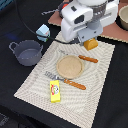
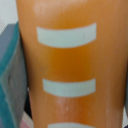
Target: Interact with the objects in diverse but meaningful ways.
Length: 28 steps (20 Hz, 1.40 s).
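Your gripper [image 1: 89, 39] sits at the upper centre of the exterior view, holding up the loaf [image 1: 90, 44], which peeks out orange just beneath the white wrist body at the far edge of the mat [image 1: 35, 82]. The fingers are pressed onto the loaf. In the wrist view the loaf [image 2: 67, 60] fills nearly the whole frame, orange with pale bars across it, so the camera is very close to it. Going left to right in the exterior view: the grey pot [image 1: 26, 52] stands at the left on the dark table, off the mat; the blue carton [image 1: 43, 32] lies behind it; the butter [image 1: 55, 91] lies on the mat's near part; the plate [image 1: 69, 66] sits mid-mat between two pieces of cutlery [image 1: 80, 58].
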### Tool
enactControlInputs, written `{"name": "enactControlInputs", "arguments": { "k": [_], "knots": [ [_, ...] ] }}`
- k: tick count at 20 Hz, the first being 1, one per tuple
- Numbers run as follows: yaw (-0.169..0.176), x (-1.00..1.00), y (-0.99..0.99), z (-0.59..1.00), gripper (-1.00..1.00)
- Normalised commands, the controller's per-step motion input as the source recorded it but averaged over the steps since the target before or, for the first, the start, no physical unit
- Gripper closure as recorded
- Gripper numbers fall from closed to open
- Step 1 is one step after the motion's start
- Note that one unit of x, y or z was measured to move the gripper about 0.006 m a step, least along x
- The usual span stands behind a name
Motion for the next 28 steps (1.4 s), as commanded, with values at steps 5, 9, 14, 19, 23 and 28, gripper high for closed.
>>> {"name": "enactControlInputs", "arguments": {
  "k": [5, 9, 14, 19, 23, 28],
  "knots": [
    [0.099, -0.29, 0.19, -0.82, 1.00],
    [0.081, -0.52, -0.09, -0.79, 1.00],
    [0.007, -0.62, -0.28, 0.11, -1.00],
    [0.030, -0.03, -0.05, 0.70, -1.00],
    [0.007, -0.05, 0.00, 1.00, -1.00],
    [-0.001, -0.12, 0.12, 1.00, -1.00]
  ]
}}
